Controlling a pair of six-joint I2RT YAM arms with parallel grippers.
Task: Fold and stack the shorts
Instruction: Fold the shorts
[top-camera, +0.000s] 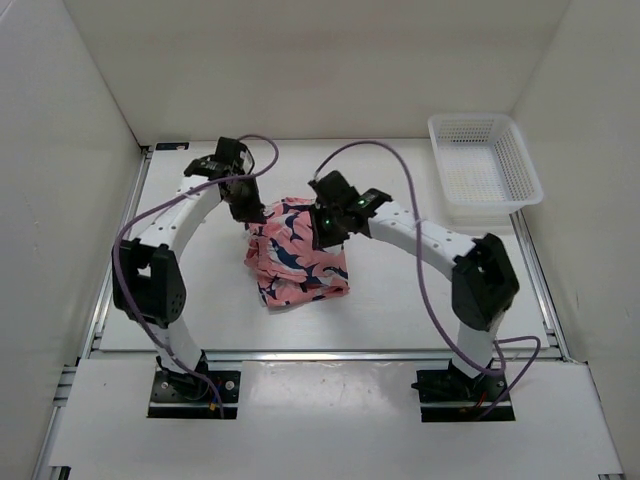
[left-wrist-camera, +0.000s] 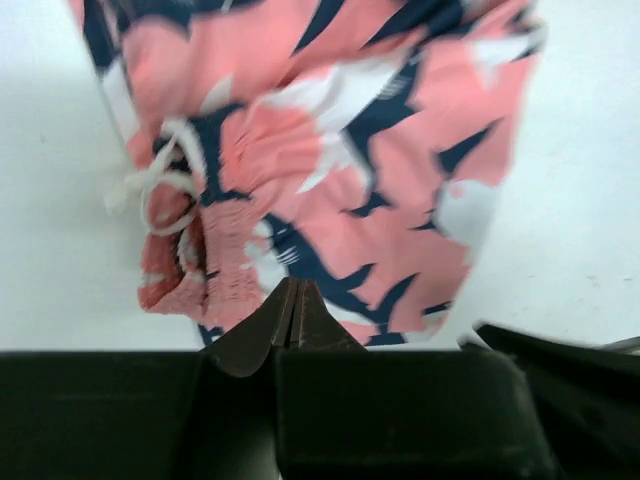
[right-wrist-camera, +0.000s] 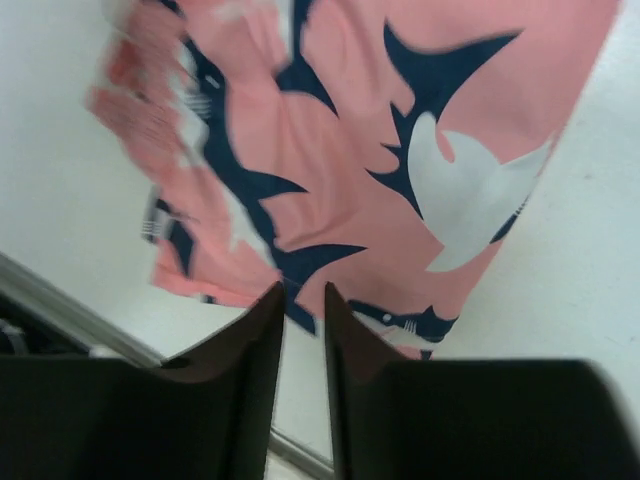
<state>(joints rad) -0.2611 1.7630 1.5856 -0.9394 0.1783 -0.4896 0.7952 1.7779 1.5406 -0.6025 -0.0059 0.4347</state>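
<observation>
The shorts (top-camera: 298, 258) lie in a bunched, partly folded heap on the bench (top-camera: 400, 300), near its middle and between the two arms. The print faces up and the near edge of the heap is uneven.

The left gripper (top-camera: 247, 211) sits at the far left corner of the heap. In the left wrist view its jaws are clenched, tip against tip with no gap, right at the edge of the cloth. Whether any cloth is caught between them cannot be told. The same view shows a white drawstring (left-wrist-camera: 160, 185) looped beside the gathered waistband, on the left side of the fabric.

The right gripper (top-camera: 325, 228) is over the far right part of the heap. In the right wrist view its jaws stand slightly parted, with a narrow slit between them. Cloth and bare bench show through that slit, and nothing is seen held.

A white mesh basket (top-camera: 437, 150) stands at the far right corner of the bench, well apart from the shorts.
</observation>
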